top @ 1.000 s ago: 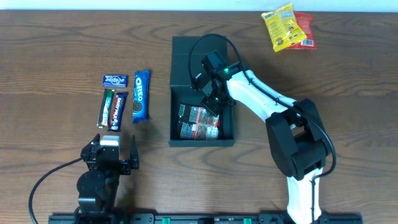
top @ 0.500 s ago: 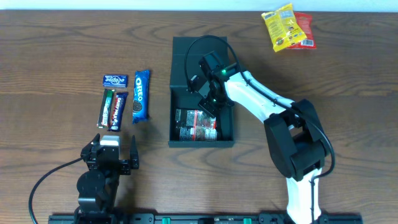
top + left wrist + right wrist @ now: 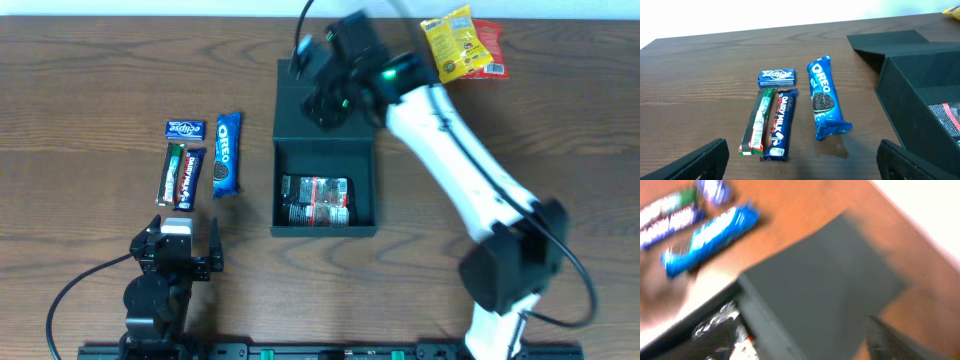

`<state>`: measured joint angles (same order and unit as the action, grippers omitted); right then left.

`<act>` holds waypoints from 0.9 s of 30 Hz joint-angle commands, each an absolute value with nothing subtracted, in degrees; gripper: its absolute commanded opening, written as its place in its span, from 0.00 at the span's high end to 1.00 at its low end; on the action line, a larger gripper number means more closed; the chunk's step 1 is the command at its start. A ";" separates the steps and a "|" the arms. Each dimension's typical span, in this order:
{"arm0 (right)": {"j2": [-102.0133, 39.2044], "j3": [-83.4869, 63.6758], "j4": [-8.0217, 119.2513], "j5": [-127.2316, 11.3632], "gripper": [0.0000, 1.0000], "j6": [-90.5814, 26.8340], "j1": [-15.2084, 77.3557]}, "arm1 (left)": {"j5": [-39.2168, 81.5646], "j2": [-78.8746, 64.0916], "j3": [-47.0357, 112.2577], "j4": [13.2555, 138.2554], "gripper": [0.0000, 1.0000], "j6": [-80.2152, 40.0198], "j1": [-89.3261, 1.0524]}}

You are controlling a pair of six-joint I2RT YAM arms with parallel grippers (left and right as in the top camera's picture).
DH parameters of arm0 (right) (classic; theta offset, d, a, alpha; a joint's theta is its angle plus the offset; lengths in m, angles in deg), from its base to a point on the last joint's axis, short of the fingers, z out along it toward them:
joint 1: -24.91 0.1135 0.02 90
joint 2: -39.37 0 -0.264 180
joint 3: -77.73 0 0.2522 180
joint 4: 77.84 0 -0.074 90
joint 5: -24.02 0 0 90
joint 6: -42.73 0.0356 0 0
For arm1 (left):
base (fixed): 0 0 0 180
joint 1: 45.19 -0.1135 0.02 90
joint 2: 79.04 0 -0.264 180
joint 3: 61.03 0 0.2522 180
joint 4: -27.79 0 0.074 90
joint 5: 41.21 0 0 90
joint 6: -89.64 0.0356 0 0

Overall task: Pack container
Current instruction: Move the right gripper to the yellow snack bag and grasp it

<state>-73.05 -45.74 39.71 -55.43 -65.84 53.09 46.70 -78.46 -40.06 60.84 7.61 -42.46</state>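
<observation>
Nearest me, my left gripper (image 3: 184, 236) stands wide open and empty, beyond it the container (image 3: 325, 229) lies with its lid folded back and a packet (image 3: 316, 200) inside, and farthest off my right gripper (image 3: 322, 100) hangs over that lid, too blurred to tell its state.

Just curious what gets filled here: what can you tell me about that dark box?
The container is a dark, matte rectangular box, cardboard by its look. Its hinged flap lid lies open and flat on the wooden table, on the far side. Inside, in the near half, lies a red-and-black packet; the rest of the floor is bare.
</observation>
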 commanded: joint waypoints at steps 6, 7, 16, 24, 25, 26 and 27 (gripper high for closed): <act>-74.82 -46.59 45.07 -58.05 0.04 -56.88 37.44 | 47.73 -78.79 -41.31 61.21 0.05 8.61 -42.53; -76.03 -46.59 45.75 -58.03 0.05 -54.50 35.30 | 47.73 -78.79 -41.31 61.21 0.04 8.61 -42.53; -85.66 -46.61 53.55 -49.90 0.13 -39.70 21.51 | 47.73 -78.79 -41.31 61.19 0.05 8.61 -42.53; -101.82 -65.13 49.18 -43.13 0.18 -28.31 15.17 | 47.73 -78.79 -41.31 61.19 0.05 8.61 -42.53; -103.87 -69.30 46.45 -45.79 0.16 -29.19 15.48 | 47.73 -78.79 -41.31 61.19 0.05 8.61 -42.53; -105.42 -72.43 44.74 -48.24 0.15 -29.69 15.78 | 47.73 -78.79 -41.31 61.21 0.04 8.61 -42.53; -106.52 -74.53 43.89 -49.86 0.15 -29.75 15.92 | 47.73 -78.79 -41.31 61.19 0.05 8.61 -42.53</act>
